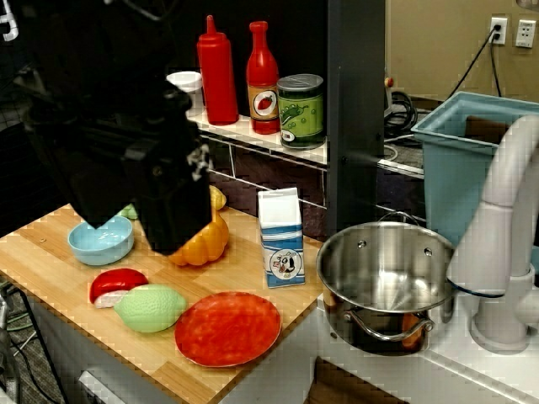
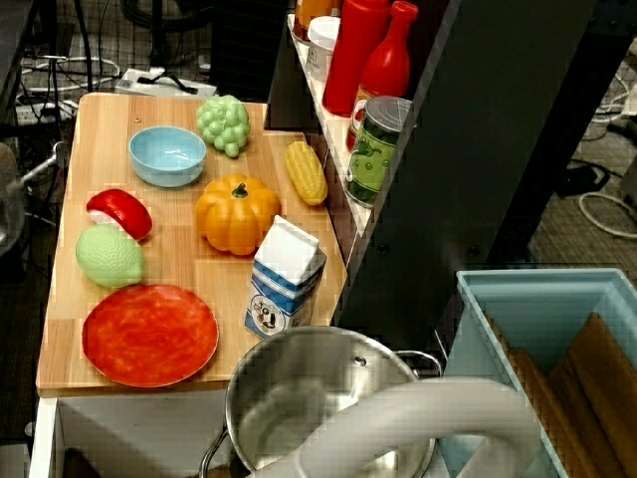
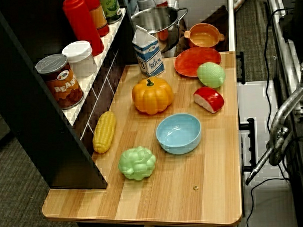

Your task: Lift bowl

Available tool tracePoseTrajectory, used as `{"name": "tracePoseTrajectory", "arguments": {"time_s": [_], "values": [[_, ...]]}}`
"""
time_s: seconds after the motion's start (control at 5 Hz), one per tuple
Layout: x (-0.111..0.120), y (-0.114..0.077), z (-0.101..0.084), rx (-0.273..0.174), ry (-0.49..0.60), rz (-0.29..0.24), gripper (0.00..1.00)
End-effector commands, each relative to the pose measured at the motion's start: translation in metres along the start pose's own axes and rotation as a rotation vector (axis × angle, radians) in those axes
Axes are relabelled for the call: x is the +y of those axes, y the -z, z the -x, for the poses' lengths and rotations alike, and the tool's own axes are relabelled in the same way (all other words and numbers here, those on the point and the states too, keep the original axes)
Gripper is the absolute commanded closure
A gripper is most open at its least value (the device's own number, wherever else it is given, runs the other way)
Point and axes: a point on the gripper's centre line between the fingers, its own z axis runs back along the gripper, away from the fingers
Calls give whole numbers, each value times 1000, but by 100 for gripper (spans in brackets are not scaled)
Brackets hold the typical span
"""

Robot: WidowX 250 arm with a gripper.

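Looming close to the lens in the low side view, a black, blurred arm housing (image 1: pixel 135 168) hides part of the scene. The fingers cannot be picked out in any view, so I cannot tell whether they are spread or pressed together.

The small round light blue plastic bowl (image 3: pixel 178 133), smooth and glossy, sits upright and empty on the pale wood-grain counter (image 3: pixel 210 191). In both high views nothing touches it.

Near it in the high view from the counter's free end:
- a ribbed orange plastic pumpkin (image 3: pixel 151 95) just beyond
- a red wedge with a white cut face (image 3: pixel 209 99) on the open-edge side
- a knobbly pale green grape cluster (image 3: pixel 137 163) on the near side
- a yellow corn cob (image 3: pixel 104 131) along the dark shelf base

Farther off lie a dimpled green citrus shape (image 3: pixel 211 74), a flat red plate (image 3: pixel 197 61), a blue-and-white milk carton (image 3: pixel 148 52) standing upright, and a shiny steel pot (image 3: pixel 155 20).
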Motion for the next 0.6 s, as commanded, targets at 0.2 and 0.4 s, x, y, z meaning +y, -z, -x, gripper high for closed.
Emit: {"name": "tracePoseTrajectory", "arguments": {"time_s": [0.2, 0.4], "values": [[38, 43, 2, 1, 4, -57, 0], [91, 77, -4, 1, 6, -111, 0]]}}
